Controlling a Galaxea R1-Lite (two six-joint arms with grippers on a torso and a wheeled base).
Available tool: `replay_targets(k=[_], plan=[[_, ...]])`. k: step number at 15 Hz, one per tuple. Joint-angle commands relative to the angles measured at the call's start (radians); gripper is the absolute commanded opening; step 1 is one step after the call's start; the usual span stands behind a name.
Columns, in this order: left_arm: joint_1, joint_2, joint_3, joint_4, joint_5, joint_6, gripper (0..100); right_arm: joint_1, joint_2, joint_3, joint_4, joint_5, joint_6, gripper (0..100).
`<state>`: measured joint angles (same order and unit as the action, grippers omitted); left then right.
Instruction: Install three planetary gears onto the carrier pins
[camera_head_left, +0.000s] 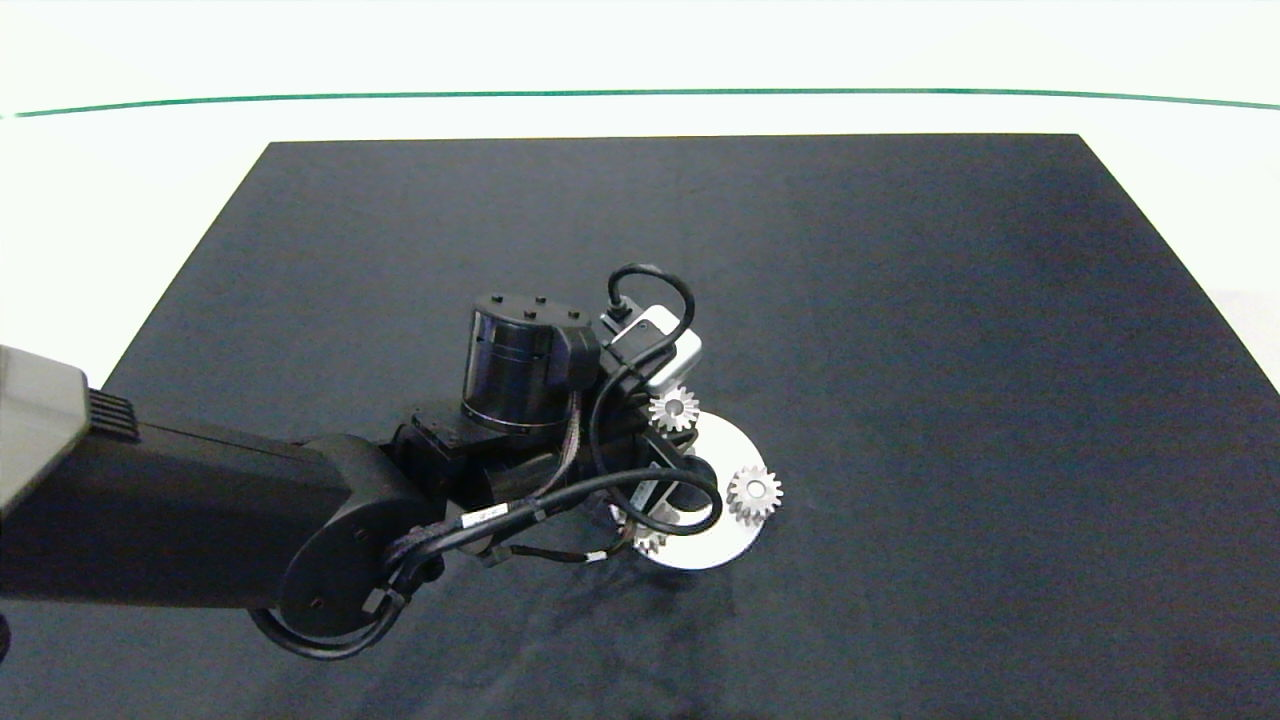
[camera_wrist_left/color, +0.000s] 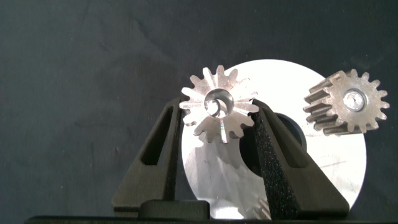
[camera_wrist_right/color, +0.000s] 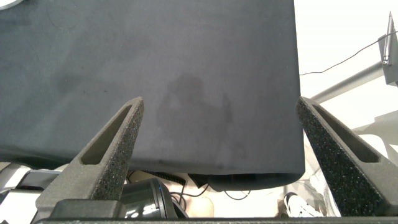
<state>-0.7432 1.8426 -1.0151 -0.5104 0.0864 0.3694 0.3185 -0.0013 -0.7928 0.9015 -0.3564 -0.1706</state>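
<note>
Crowding white disc (camera_head_left: 722, 545): left arm (camera_head_left: 200, 530), cables (camera_head_left: 640, 500).

The left arm (camera_head_left: 200, 520) and its cables cover much of the white disc (camera_head_left: 725, 545) and most of one gear (camera_head_left: 648, 540) in the head view. The pins under the gears cannot be seen clearly.

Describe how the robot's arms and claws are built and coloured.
The left arm is matte black, with a grey block at its near end, a black cylindrical wrist joint and looping black cables with small white tags. A white-grey camera box sits at the wrist. The left claw has two dark grey wedge fingers with slots and foam-like pads. The right claw has the same slotted, foam-textured fingers.
</note>
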Motion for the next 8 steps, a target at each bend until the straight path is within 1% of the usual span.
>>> replay_targets(k=[1,8], plan=[[-0.005,0.012,-0.014,0.000,0.001,0.002,10,0.001,0.001,0.000,0.005,-0.003,-0.001,100],[-0.001,0.012,-0.022,-0.002,0.001,0.002,10,0.001,0.001,0.000,0.005,-0.003,-0.001,100]])
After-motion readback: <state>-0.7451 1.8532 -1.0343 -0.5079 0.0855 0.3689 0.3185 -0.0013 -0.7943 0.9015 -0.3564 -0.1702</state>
